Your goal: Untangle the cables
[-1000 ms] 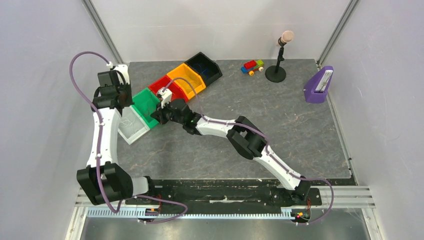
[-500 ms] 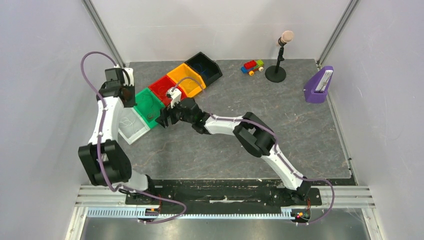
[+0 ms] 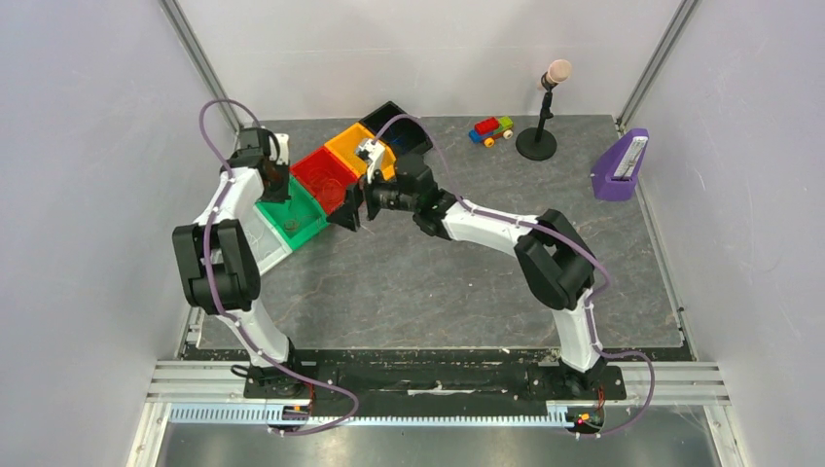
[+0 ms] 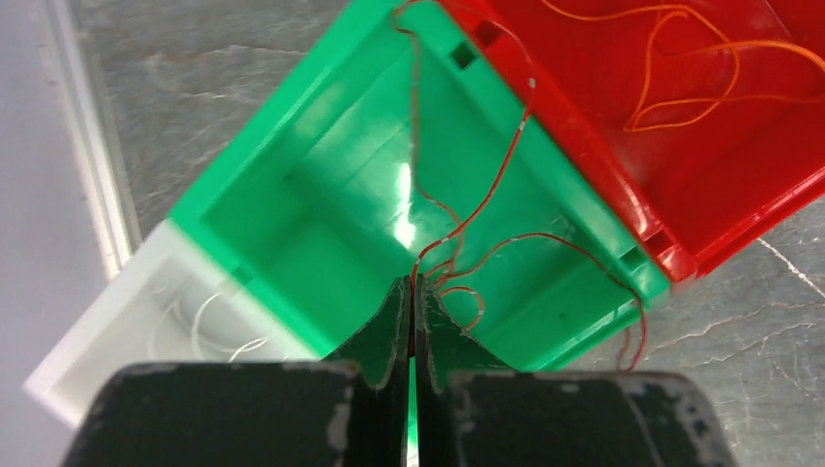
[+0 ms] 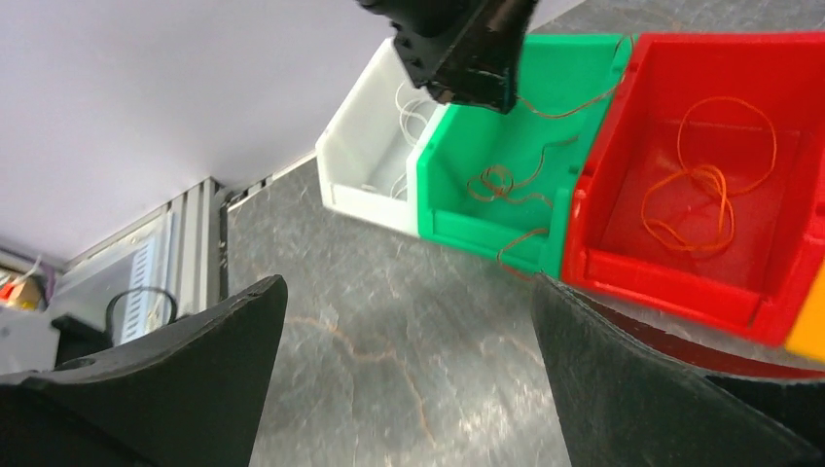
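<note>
My left gripper [image 4: 412, 284] is shut on a thin red cable [image 4: 496, 185] and hangs over the green bin [image 4: 292, 195]. The cable curls inside that bin, and one loop [image 5: 516, 255] droops over its wall toward the table. An orange cable [image 5: 696, 195] lies coiled in the red bin [image 5: 671, 282]. White cable strands [image 4: 209, 321] lie in the white bin [image 4: 146, 311]. My right gripper [image 5: 409, 287] is open and holds nothing, above the table just beside the green bin [image 5: 457, 219]. From above, the left gripper [image 3: 275, 185] and right gripper [image 3: 350, 212] flank the bins.
The white [image 3: 255, 243], green [image 3: 297, 222], red [image 3: 326, 175], orange [image 3: 352, 151] and black [image 3: 404, 126] bins form a diagonal row at the back left. A toy car [image 3: 491, 129], a microphone stand [image 3: 538, 136] and a purple holder [image 3: 620, 165] stand at the back right.
My right gripper has opened and drawn back from the green bin, up and to the right. My left gripper, still shut, has moved from the white bin to over the green bin.
</note>
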Available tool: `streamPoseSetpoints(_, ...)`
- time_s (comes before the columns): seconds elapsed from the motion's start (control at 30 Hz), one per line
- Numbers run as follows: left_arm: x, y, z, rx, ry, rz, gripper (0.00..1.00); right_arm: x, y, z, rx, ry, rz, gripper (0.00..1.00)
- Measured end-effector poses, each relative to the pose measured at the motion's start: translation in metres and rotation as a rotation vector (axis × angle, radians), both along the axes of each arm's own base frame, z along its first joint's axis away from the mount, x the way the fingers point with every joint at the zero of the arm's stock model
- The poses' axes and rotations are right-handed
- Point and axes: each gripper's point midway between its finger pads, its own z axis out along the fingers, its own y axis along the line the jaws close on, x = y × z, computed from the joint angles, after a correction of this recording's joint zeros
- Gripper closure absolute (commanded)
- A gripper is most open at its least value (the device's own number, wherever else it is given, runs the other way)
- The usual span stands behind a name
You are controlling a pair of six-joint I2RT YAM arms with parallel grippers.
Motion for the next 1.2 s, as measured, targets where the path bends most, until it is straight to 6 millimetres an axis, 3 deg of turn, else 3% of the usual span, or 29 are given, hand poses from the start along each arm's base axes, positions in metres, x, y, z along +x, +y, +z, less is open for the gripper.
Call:
streamPoseSetpoints(0.17,0.009,-0.013,-0.031,0.0,0.049,-0.023,0.98,0.008,-0.043,-0.012,-0.046,0.06,-0.013,0.02)
streamPoseSetpoints(0.37,0.006,-0.004,-0.066,0.03,0.111,0.007,0.98,0.029,-0.101,-0.038,-0.109,0.144,-0.089,0.02)
streamPoseSetpoints(0.47,0.003,-0.002,-0.076,0.031,0.134,0.021,0.98,0.03,-0.114,-0.04,-0.122,0.161,-0.1,0.02)
streamPoseSetpoints(0.5,0.003,-0.002,-0.079,0.03,0.14,0.021,0.95,0.029,-0.116,-0.04,-0.123,0.161,-0.097,0.02)
streamPoseSetpoints(0.6,0.002,-0.004,-0.082,0.02,0.149,0.018,0.71,0.024,-0.116,-0.037,-0.124,0.16,-0.081,0.02)
streamPoseSetpoints(0.67,0.001,-0.007,-0.082,0.001,0.148,0.019,0.62,0.022,-0.116,-0.035,-0.124,0.154,-0.072,0.02)
streamPoseSetpoints(0.8,-0.004,-0.012,-0.067,-0.02,0.145,0.008,0.53,0.02,-0.12,-0.031,-0.125,0.148,-0.069,0.02)
streamPoseSetpoints(0.9,-0.009,-0.016,-0.035,-0.031,0.096,-0.003,0.48,0.021,-0.124,-0.029,-0.126,0.143,-0.072,0.02)
streamPoseSetpoints(1.07,-0.009,-0.022,0.026,-0.045,-0.043,-0.042,0.55,0.019,-0.129,-0.032,-0.139,0.14,-0.074,0.02)
streamPoseSetpoints(1.2,-0.013,-0.037,0.047,-0.097,-0.091,-0.132,0.56,0.013,-0.134,-0.038,-0.164,0.151,-0.071,0.02)
